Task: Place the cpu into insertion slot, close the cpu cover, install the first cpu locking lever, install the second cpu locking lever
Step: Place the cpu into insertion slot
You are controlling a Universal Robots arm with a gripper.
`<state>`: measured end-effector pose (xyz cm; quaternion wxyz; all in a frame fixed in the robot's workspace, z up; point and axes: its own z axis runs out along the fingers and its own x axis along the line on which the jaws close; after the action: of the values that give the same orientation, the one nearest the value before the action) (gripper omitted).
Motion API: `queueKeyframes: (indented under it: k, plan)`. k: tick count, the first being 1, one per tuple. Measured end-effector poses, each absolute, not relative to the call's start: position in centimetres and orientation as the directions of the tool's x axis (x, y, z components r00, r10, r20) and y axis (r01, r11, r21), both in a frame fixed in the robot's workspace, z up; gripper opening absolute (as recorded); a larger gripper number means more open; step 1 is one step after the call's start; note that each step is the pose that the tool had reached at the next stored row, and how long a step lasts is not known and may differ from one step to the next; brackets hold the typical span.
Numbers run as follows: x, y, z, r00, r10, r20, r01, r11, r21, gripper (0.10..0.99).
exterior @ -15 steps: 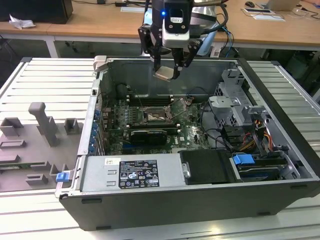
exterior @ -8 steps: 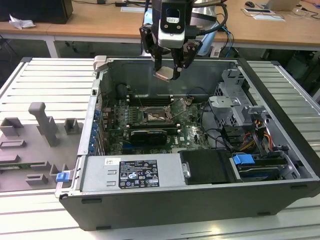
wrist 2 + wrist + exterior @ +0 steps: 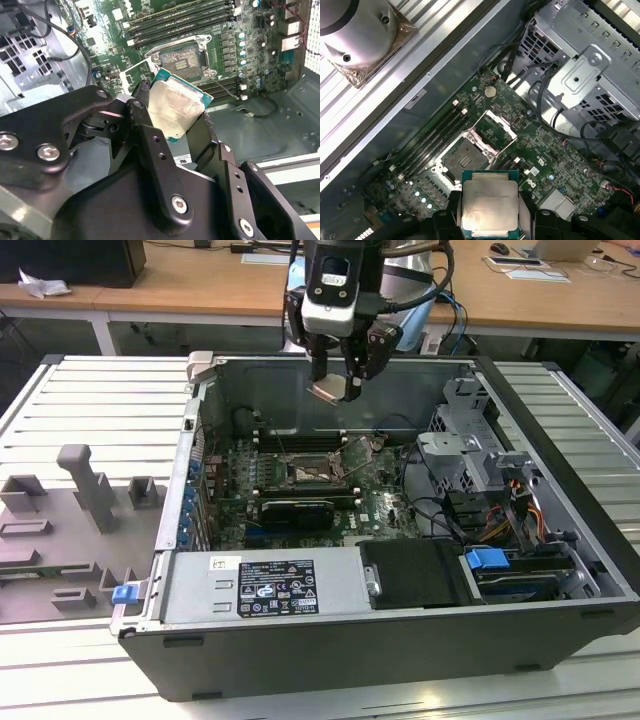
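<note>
1. Gripper (image 3: 175, 112) is closed on the cpu (image 3: 175, 105), its fingers pinching two opposite edges; the chip's pale top faces the camera in both wrist views.
2. Cpu hangs above the slot (image 3: 315, 472), well apart from it and offset toward the case's back wall in the exterior view; nothing is seated yet.
3. Slot is bare: dark centre exposed, with the cover (image 3: 501, 125) swung up beside the slot's right edge in the exterior view, so the opening is free.
4. Step in hand, as I judge it: carrying the cpu to the slot.
   - Chip looks tilted against the slot in the second wrist view; it should be level before contact.
   - Square its corners to the slot rim, then come straight down with no sideways drag over the contacts.
   - Stay clear of the raised cover and of the memory slots (image 3: 180, 17) flanking the slot.
   - Release only once it sits flat inside the rim; no pressing.
5. Cpu look: small flat square, silver-beige metal lid with rounded corners and faint print, on a green substrate showing as a thin border.
</note>
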<state>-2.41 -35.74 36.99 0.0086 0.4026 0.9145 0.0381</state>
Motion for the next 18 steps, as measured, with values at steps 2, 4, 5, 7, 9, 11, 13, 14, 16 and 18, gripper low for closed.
queueKeyframes:
  k: [2, 4, 5, 7, 9, 11, 13, 14, 16, 18]
  plan:
    - [-2.41, -35.74, 36.96, -0.637, 0.771, 0.015, 0.77, 0.634, 0.076, 0.541]
    - [-2.41, -35.74, 36.95, -0.619, 0.785, 0.014, 0.784, 0.616, 0.076, 0.541]
    - [-2.41, -35.74, 36.94, -0.605, 0.796, 0.014, 0.794, 0.603, 0.076, 0.541]
    - [-2.42, -35.74, 36.93, -0.575, 0.818, 0.014, 0.816, 0.573, 0.076, 0.541]
    - [-2.41, -35.74, 36.92, -0.554, 0.833, 0.013, 0.831, 0.551, 0.075, 0.541]
    - [-2.41, -35.74, 36.91, -0.529, 0.848, 0.013, 0.846, 0.527, 0.075, 0.541]
    - [-2.42, -35.74, 36.91, -0.513, 0.859, 0.013, 0.857, 0.51, 0.075, 0.541]
    - [-2.42, -35.74, 36.91, -0.504, 0.864, 0.013, 0.862, 0.502, 0.075, 0.541]
    - [-2.41, -35.74, 36.9, -0.495, 0.869, 0.013, 0.867, 0.493, 0.075, 0.541]
    - [-2.41, -35.74, 36.9, -0.492, 0.87, 0.013, 0.869, 0.49, 0.075, 0.541]
